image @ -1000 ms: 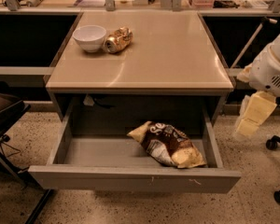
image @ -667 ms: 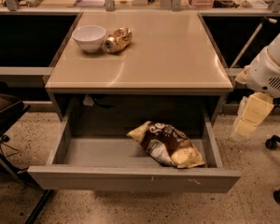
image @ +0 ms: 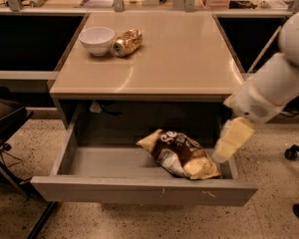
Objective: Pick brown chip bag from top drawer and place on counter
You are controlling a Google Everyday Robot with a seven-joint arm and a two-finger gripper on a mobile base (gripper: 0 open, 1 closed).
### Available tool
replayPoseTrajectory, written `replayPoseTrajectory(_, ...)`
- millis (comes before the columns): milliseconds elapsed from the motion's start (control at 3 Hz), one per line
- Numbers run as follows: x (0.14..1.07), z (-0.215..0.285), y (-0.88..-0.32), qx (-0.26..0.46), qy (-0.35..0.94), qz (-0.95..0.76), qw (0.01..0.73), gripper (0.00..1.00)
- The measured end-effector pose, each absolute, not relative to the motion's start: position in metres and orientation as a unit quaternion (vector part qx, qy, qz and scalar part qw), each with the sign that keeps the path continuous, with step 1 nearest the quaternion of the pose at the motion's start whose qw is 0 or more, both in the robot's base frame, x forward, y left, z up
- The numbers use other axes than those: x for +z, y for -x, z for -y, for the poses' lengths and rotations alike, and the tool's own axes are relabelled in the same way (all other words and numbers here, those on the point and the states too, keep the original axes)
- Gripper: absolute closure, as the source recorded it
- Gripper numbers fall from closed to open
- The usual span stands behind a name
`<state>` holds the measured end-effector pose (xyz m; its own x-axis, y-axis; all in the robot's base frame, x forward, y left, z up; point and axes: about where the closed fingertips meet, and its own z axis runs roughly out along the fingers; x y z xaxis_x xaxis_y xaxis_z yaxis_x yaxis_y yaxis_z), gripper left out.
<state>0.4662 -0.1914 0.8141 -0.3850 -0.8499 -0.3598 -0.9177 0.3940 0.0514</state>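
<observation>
Swung leftward since a second ago, the gripper [image: 225,151] hangs over the right end of the top drawer [image: 139,190], beside the brown chip bag [image: 182,155] lying inside; it is fully open.

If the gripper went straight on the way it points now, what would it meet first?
Likely the chip bag in the drawer: the gripper hangs beside it, angled down-left. Depth unclear; the drawer's right wall may come first.
</observation>
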Motion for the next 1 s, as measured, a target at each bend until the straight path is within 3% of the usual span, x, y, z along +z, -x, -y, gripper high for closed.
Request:
replayPoseTrajectory(333,0.755,0.13,-0.494,0.153,0.52,-0.827,0.15,0.0)
replayPoseTrajectory(1000,0.75,0.126,-0.513,0.148,0.477,-0.848,0.177,0.0)
